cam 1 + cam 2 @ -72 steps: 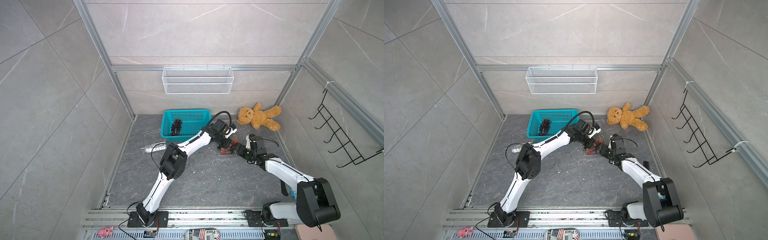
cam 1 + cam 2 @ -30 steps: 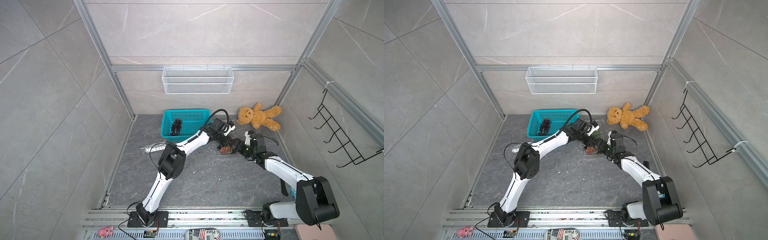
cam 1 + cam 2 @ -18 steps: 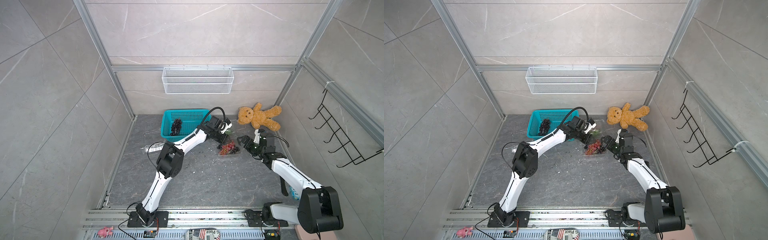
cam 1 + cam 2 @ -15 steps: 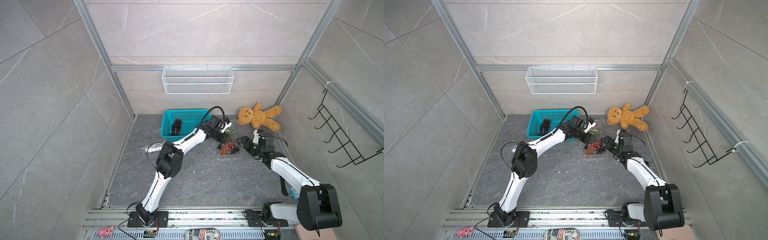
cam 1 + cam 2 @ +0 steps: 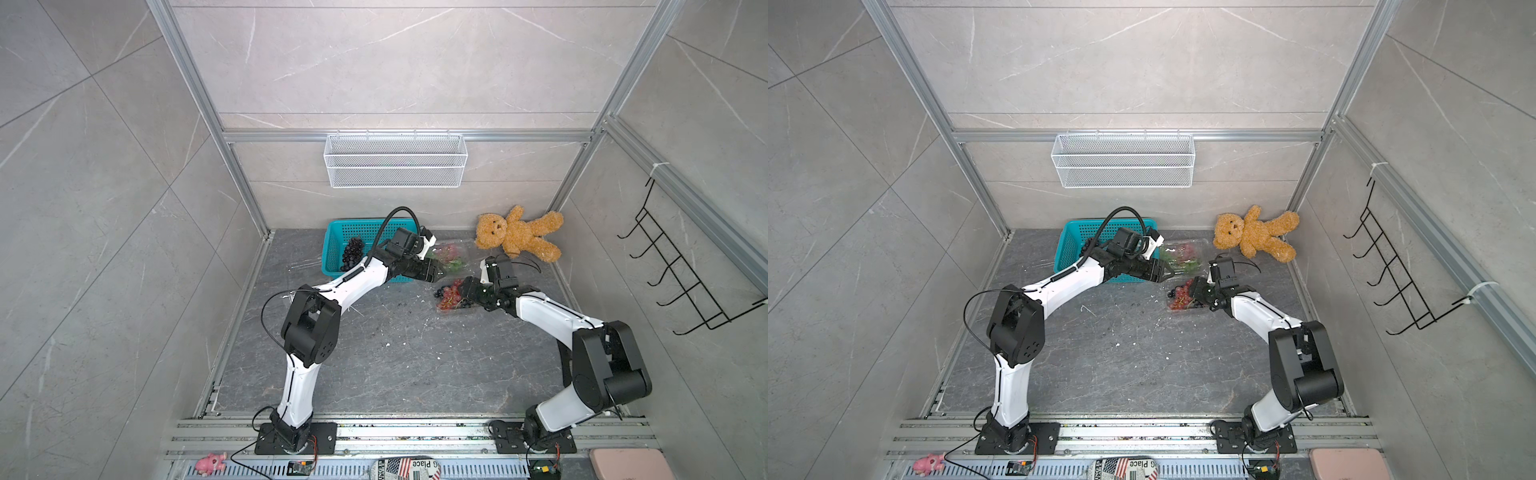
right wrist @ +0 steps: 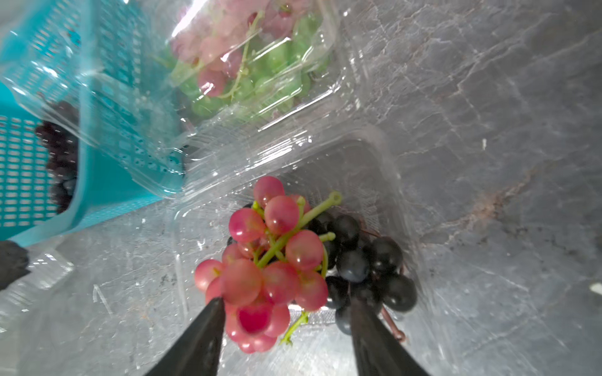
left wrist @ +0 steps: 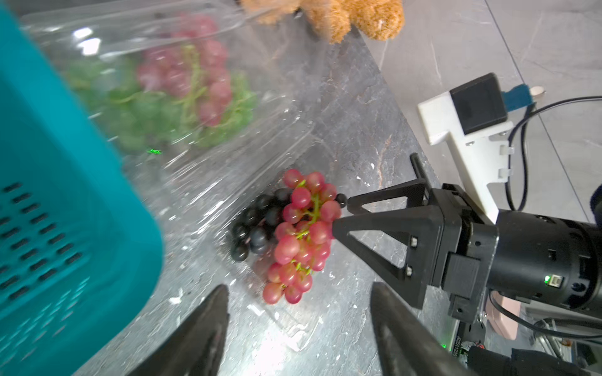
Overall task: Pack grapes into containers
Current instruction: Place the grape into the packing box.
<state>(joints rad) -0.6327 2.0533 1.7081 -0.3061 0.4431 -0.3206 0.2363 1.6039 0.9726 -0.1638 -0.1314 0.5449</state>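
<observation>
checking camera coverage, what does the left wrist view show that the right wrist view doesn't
Only left wrist: the teddy bear and the right arm, jaws at the red bunch. Only right wrist: dark grapes inside the teal basket. Both: the basket, red bunch over a dark bunch in an open container, and a second container of green and pink grapes.

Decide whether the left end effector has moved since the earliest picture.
Yes: the left end effector has drawn back from the open container toward the teal basket.
</observation>
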